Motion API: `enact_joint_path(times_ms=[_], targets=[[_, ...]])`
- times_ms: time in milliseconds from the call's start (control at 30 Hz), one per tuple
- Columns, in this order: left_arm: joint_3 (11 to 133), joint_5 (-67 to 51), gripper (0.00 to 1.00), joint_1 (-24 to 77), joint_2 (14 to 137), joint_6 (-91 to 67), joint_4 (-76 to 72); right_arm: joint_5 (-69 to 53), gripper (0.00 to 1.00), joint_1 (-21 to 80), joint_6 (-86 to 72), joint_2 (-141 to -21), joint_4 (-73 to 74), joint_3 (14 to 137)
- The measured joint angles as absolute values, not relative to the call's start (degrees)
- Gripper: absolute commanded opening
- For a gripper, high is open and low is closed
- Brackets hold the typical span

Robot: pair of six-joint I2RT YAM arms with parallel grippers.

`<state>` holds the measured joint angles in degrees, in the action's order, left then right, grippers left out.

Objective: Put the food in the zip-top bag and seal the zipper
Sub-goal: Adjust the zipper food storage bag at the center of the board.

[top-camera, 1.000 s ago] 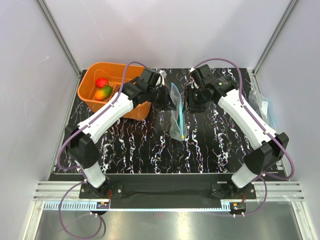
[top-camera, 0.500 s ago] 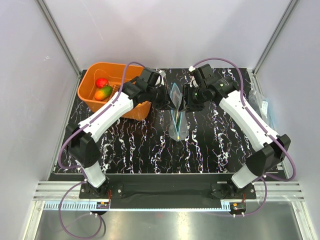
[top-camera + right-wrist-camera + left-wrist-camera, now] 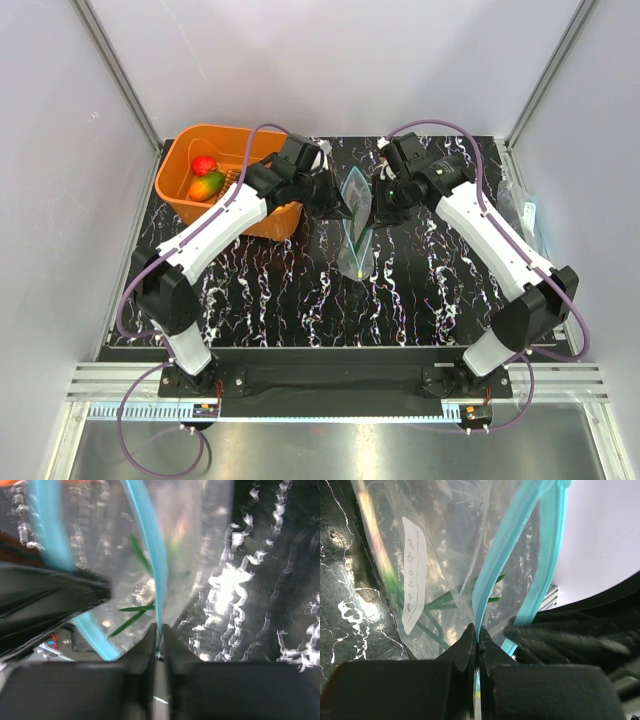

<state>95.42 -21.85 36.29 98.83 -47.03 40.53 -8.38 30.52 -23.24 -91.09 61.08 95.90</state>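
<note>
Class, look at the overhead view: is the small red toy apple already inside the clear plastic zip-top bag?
No, the red toy apple lies in the orange slotted basket, well apart from the clear bag.

Bright, even overhead light, faint shadows. Right wrist view is motion-blurred, with white glare on the table (image 3: 265,580) right of the right gripper (image 3: 158,631). Above the left gripper (image 3: 477,638), the zip-top bag (image 3: 440,545) glints brightly.

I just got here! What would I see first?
The left fingers and right fingers pinch a clear zip-top bag by its teal zipper, holding it at the middle of the black table. Green chives show inside; a red apple and mango sit in the orange basket, back left.
</note>
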Motion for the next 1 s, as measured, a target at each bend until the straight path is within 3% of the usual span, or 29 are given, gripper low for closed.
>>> enact_joint_path(times_ms=[33,167,333,467,733,800,867,900,1000], targets=[[95.79,-21.8,0.0,36.29,98.94,-47.03,40.75,-7.53,0.0,30.55,-23.07,-91.39,61.73,95.98],[102.02,-20.23,0.0,36.32,101.54,-45.8,45.76,-2.42,0.0,30.61,-22.5,-93.76,67.53,100.84],[118.21,-18.74,0.0,36.67,108.31,-42.92,54.68,5.76,0.0,30.65,-20.75,-99.63,73.95,119.81],[125.14,-18.7,0.0,38.35,112.01,-42.09,58.0,7.64,0.0,30.65,-20.75,-98.32,74.72,123.07],[106.24,-21.58,0.0,36.97,109.58,-39.86,57.8,7.46,0.0,30.65,-21.43,-98.3,76.82,104.2],[105.97,-20.88,0.2,36.03,110.74,-38.28,59.66,7.51,0.0,30.65,-21.91,-98.5,76.66,102.59],[106.02,-20.43,0.31,35.75,110.72,-36.86,60.16,7.46,0.0,30.65,-22.37,-97.17,75.99,102.0],[106.21,-20.27,0.44,35.75,110.5,-36.29,60.27,7.44,0.0,30.65,-22.48,-96.53,76.01,101.97],[108.55,-18.52,0.66,35.86,110.5,-34.28,61.49,6.98,0.0,30.65,-22.94,-95.61,75.99,101.91]])
